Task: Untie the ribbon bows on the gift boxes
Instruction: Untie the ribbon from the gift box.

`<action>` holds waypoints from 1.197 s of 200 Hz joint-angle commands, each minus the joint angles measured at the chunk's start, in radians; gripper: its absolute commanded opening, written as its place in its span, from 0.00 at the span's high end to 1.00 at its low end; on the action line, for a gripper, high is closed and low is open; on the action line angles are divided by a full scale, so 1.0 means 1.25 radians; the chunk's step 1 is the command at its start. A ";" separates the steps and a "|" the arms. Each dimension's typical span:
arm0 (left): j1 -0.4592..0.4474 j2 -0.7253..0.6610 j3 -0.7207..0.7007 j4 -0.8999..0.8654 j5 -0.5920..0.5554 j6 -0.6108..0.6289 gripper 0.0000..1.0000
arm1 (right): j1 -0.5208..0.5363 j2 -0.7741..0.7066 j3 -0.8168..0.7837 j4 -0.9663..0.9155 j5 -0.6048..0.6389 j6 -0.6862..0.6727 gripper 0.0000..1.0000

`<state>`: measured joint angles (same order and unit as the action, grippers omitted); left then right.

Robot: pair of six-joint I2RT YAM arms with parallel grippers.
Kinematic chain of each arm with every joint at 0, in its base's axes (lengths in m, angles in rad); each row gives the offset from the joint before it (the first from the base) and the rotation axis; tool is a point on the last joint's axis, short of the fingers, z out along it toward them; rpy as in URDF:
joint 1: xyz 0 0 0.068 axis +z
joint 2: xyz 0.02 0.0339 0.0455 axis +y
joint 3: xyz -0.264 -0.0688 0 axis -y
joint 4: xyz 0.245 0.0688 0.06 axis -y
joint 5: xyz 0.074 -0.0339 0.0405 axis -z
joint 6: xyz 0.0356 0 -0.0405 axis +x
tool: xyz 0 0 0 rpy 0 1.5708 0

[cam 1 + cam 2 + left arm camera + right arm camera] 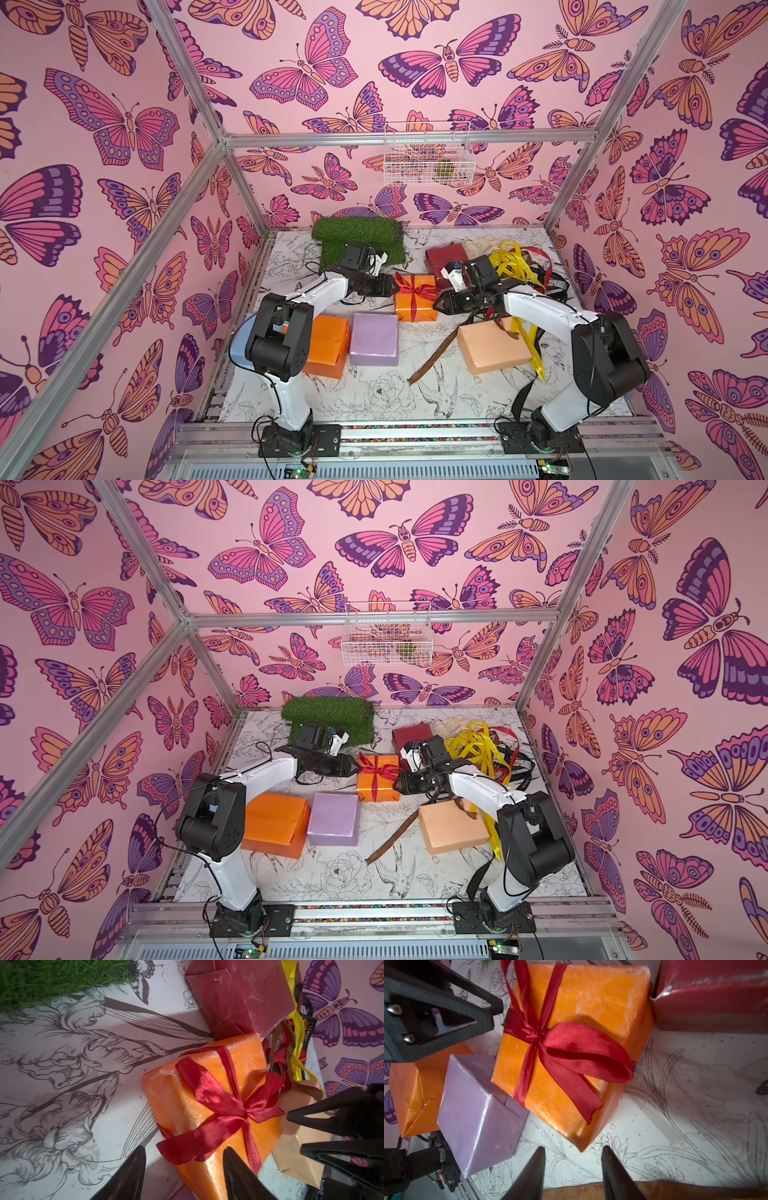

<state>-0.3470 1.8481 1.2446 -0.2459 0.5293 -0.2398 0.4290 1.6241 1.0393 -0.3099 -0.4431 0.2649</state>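
Left fingers [128, 1174] straddle red bow [224, 1109]; right fingers [616, 1174] parted.

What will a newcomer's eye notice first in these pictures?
An orange gift box with a tied red bow stands mid-table, between the left gripper and the right gripper. Loose ribbons, mostly yellow, lie tangled at the far right, and butterfly wallpaper covers the walls.

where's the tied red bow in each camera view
In a top view: red bow mid-table, on the orange box.
In a top view: mid-table likewise.
Left wrist: close up, on that box.
Right wrist: close up, on that box.
Shared landmark: dark red box beside it.
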 commanded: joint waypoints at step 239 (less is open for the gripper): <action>0.082 0.048 -0.153 0.381 0.274 -0.297 0.77 | 0.012 0.012 -0.014 0.057 0.033 0.027 0.54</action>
<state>-0.2539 1.9324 1.0714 0.2096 0.8490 -0.6102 0.4305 1.6253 1.0225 -0.2424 -0.4465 0.2886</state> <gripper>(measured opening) 0.258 0.458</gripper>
